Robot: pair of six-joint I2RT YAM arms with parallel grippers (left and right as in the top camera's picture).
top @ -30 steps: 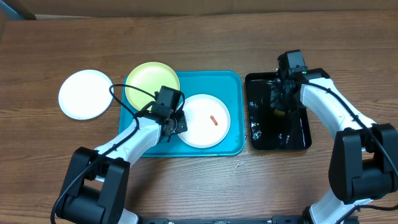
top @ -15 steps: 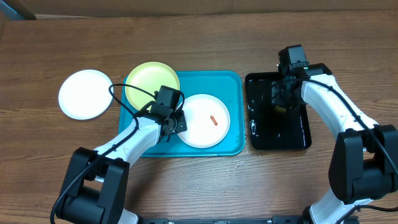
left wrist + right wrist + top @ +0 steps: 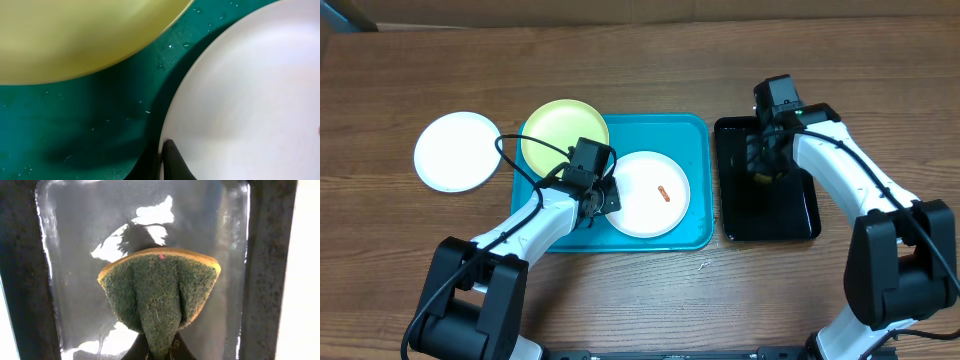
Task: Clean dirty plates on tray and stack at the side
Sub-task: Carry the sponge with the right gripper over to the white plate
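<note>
Right gripper (image 3: pixel 761 163) has shifted left over the black tray (image 3: pixel 790 215), fingers clamped on a folded green sponge (image 3: pixel 160 287), clear only in its wrist view. Left gripper (image 3: pixel 604 200) pinches the smeared white plate (image 3: pixel 655 205) in the turquoise tray (image 3: pixel 698 150) beside the yellow-green plate (image 3: pixel 563 135); a second white plate (image 3: pixel 456 150) lies outside.

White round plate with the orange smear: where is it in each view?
Overhead: the white round plate sits centre, in the right half of the turquoise plastic tray.
Left wrist: the plate fills the right side.
Right wrist: not in it.
Shared landmark: the pale yellow-green plate, upper left of it.
</note>
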